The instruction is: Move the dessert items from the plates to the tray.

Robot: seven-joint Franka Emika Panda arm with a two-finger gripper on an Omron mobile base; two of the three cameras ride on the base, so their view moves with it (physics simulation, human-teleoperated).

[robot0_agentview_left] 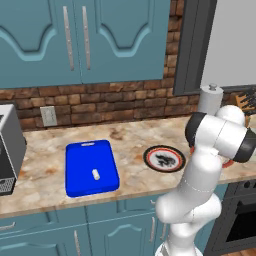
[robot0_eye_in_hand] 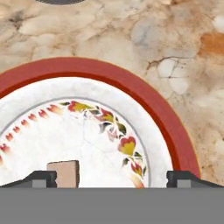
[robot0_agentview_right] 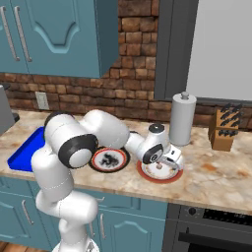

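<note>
One dessert item (robot0_agentview_left: pixel 96 174) already lies on the blue tray (robot0_agentview_left: pixel 80 160), a small off-white lump near the middle of it, so I judge the task to be about half done. The black-rimmed plate (robot0_agentview_left: pixel 164 159), just right of the tray on the kitchen counter, now carries nothing.

The second dessert item (robot0_eye_in_hand: pixel 64 173) is still on the red-rimmed white plate (robot0_eye_in_hand: pixel 109 83), further to the right. It looks like a small pale tan block with flat faces and a straight edge, resting on the white centre inside a ring of painted hearts and leaves.

The gripper (robot0_eye_in_hand: pixel 111 178) hangs low over this plate with its fingers wide apart and nothing held. The block stands just beside the left fingertip, not in the middle of the gap. What is left is to grasp it and carry it left to the tray.
</note>
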